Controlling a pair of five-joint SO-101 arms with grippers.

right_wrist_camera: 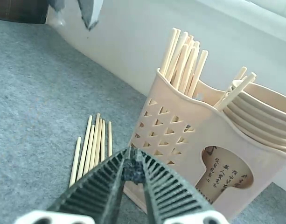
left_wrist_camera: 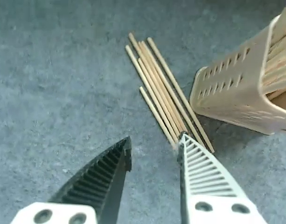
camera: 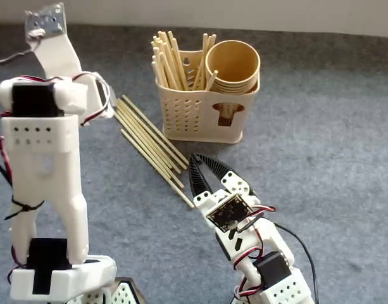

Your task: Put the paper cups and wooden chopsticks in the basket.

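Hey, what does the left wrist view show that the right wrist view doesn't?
Left wrist view: the left jaws standing open, one black and one white, near one end of the loose chopsticks, looked down on from above.
Right wrist view: the right jaws closed together, the stacked paper cups in the basket, upright chopsticks in that same basket, and a cutout in its front wall.
Both: the loose chopsticks lying on the grey surface, with the perforated basket beside them.

The left gripper hovers with its jaws apart, the arm apparently raised high. The right gripper is held up above the surface, jaws pressed together, wrist stretched forward.
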